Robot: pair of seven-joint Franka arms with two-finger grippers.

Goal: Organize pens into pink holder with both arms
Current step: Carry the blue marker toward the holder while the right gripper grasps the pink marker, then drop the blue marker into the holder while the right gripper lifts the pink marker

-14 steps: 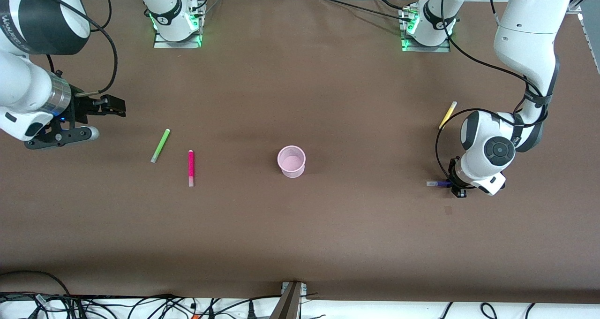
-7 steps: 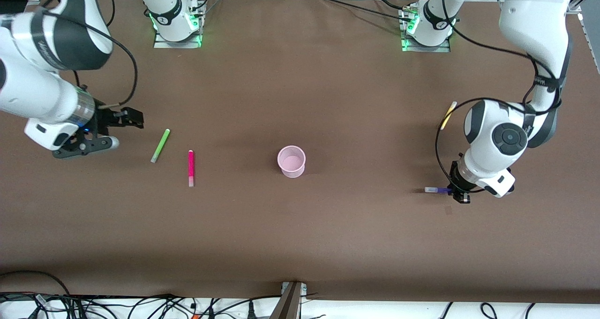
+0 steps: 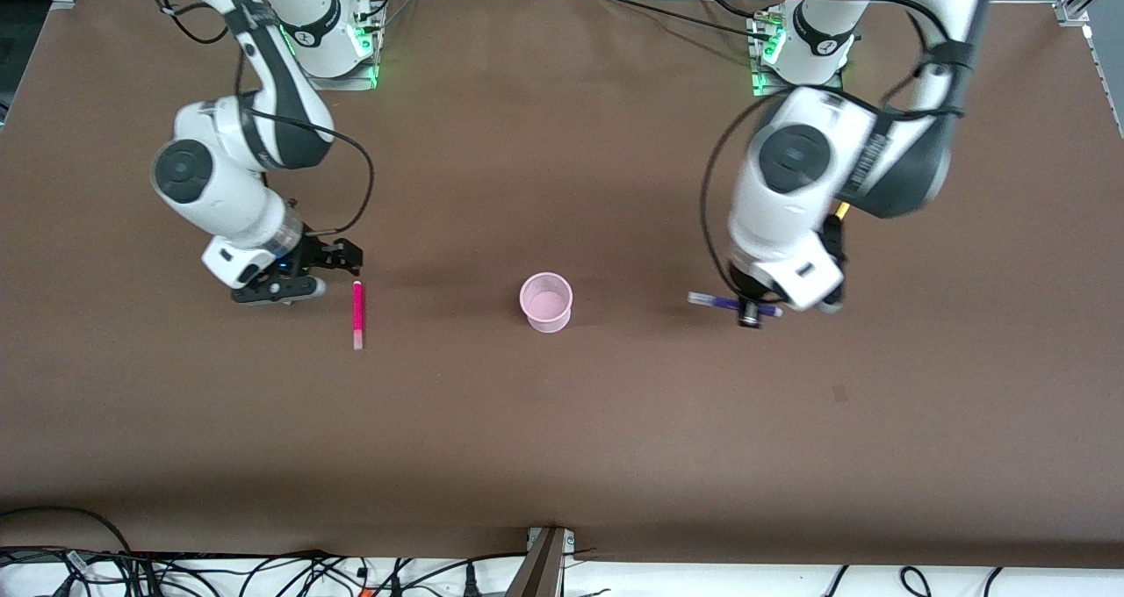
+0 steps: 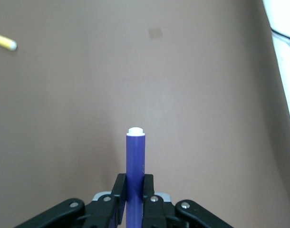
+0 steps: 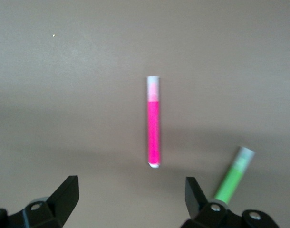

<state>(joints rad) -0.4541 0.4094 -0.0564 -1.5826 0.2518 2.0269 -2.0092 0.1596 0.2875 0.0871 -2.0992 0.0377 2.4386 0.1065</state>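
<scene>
The pink holder (image 3: 546,301) stands upright at the table's middle. My left gripper (image 3: 751,309) (image 4: 134,183) is shut on the purple pen (image 3: 711,299) (image 4: 135,152), held level above the table between the holder and the left arm's end. Only the tip of the yellow pen (image 3: 841,211) (image 4: 3,42) shows past the left arm. My right gripper (image 3: 329,274) (image 5: 130,192) is open with nothing between its fingers, well above the table by the end of the magenta pen (image 3: 357,314) (image 5: 153,126). The green pen (image 5: 233,178) lies beside one right finger, hidden in the front view.
The brown table (image 3: 562,448) carries a small dark mark (image 3: 840,393) toward the left arm's end. Both arm bases (image 3: 332,48) (image 3: 795,57) stand along the edge farthest from the front camera. Cables (image 3: 263,571) run along the nearest edge.
Both arms have swung in toward the middle. The left gripper carried the purple pen toward the holder. The right gripper moved over the green pen to the magenta pen's end.
</scene>
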